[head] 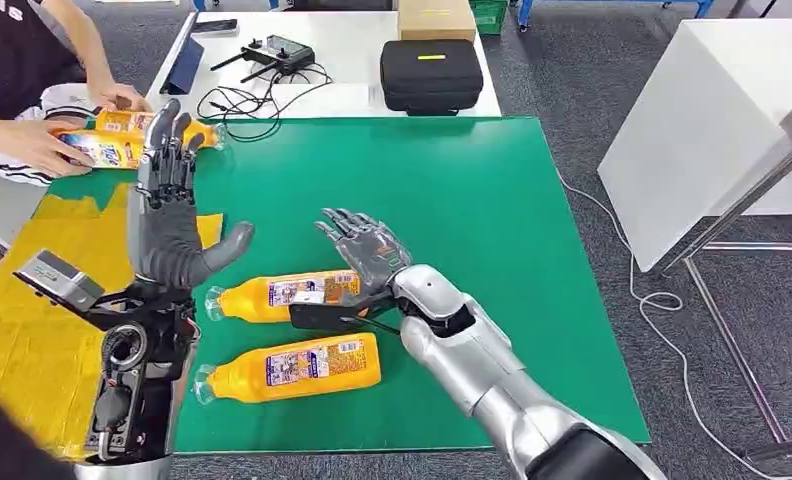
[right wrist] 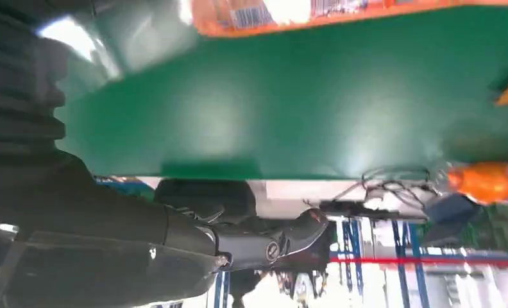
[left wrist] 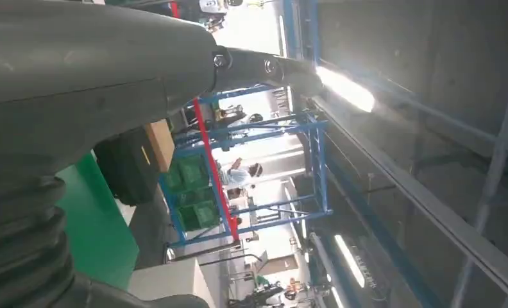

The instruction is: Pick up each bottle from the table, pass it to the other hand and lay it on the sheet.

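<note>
Two orange bottles lie on the green desk: near bottle [head: 292, 368], far bottle [head: 287, 296] touching the right hand [head: 367, 245], spread, empty. Left hand [head: 172, 215] raised, fingers apart, empty.

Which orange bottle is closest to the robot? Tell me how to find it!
Look at the big green mat on the table. Two orange bottles lie side by side near its front edge, by the yellow sheet. Yours is the nearer bottle; the other bottle lies beside the right hand.
</note>
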Robot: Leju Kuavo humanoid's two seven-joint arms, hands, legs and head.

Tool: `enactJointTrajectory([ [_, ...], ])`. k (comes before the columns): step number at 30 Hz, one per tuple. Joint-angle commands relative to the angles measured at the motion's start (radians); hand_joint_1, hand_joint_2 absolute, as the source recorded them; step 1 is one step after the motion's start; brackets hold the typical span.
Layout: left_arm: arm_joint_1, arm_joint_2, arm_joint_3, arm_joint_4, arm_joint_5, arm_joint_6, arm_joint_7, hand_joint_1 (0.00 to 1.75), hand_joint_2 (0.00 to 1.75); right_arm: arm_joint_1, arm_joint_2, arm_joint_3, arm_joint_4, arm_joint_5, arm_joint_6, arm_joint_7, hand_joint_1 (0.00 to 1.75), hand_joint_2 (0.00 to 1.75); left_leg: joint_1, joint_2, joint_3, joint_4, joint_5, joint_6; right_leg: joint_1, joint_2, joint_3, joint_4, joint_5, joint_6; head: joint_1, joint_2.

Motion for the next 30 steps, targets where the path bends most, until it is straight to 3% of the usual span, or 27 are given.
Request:
enactJointTrajectory([
  [1, -0.052, 0.005, -0.031, 0.089, 0.01, -0.004, -0.002, 0.0, 1.75, -0.089, 0.039, -0.007, 0.142, 0.01, 0.104, 0.06, 0.0, 1.75, 0.0, -0.001, 0.003, -0.001, -0.001, 0.0, 0.0, -0.002, 0.003, 0.0, -0.001, 0.0, 0.0, 0.0],
  [16, -0.065, -0.011, -0.059, 0.089, 0.03, -0.005, 0.002, 0.0, 1.75, -0.08, 0.027, -0.085, 0.177, -0.049, 0.211, 0.106, 0.0, 1.75, 0.0, -0.002, 0.004, -0.001, -0.001, 0.0, 0.0, -0.004, 0.005, 0.0, -0.002, 0.0, 0.0, 0.0],
  [30, -0.056, -0.021, -0.069, 0.096, 0.02, -0.016, -0.005, 0.0, 1.75, -0.035, 0.031, -0.091, 0.17, -0.041, 0.12, 0.059, 0.0, 1.75, 0.0, -0.001, 0.002, -0.001, -0.001, 0.0, 0.0, -0.002, 0.002, -0.001, -0.001, 0.0, 0.0, 0.0],
])
